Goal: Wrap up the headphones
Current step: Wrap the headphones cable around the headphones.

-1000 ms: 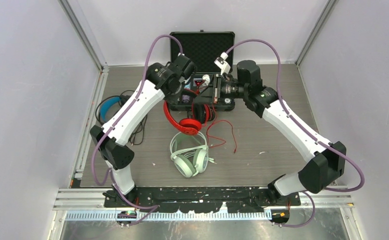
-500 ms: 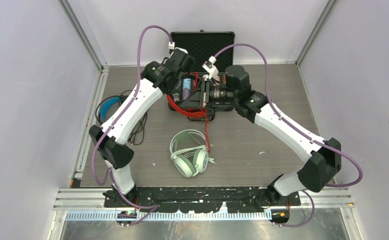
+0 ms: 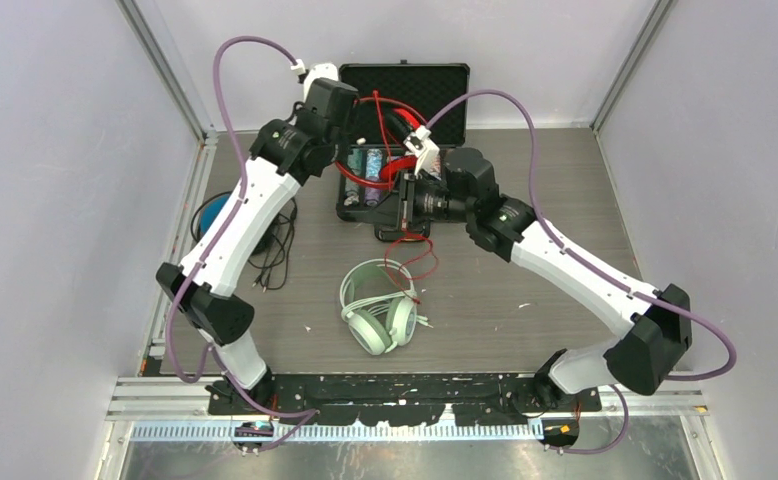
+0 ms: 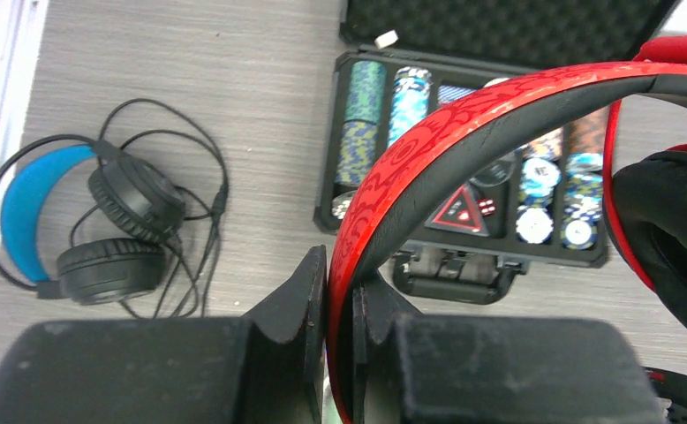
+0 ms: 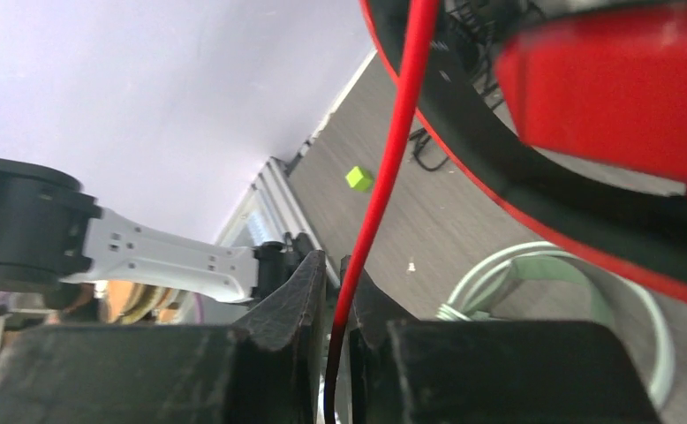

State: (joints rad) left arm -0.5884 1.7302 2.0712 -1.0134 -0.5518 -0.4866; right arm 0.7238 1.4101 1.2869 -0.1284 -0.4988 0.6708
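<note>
Item: red headphones [image 4: 667,221], stiff glossy headband [image 4: 464,115] likely slippery, clamped edgewise in the left pincer [image 4: 340,291]; limp, light red cable [image 5: 384,177] nipped tight in the right pincer [image 5: 333,274].

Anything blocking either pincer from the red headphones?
Nothing visible does. The left pincer is shut on the headband of the glossy red headphones, and the right pincer is shut on their thin red cable.
</note>
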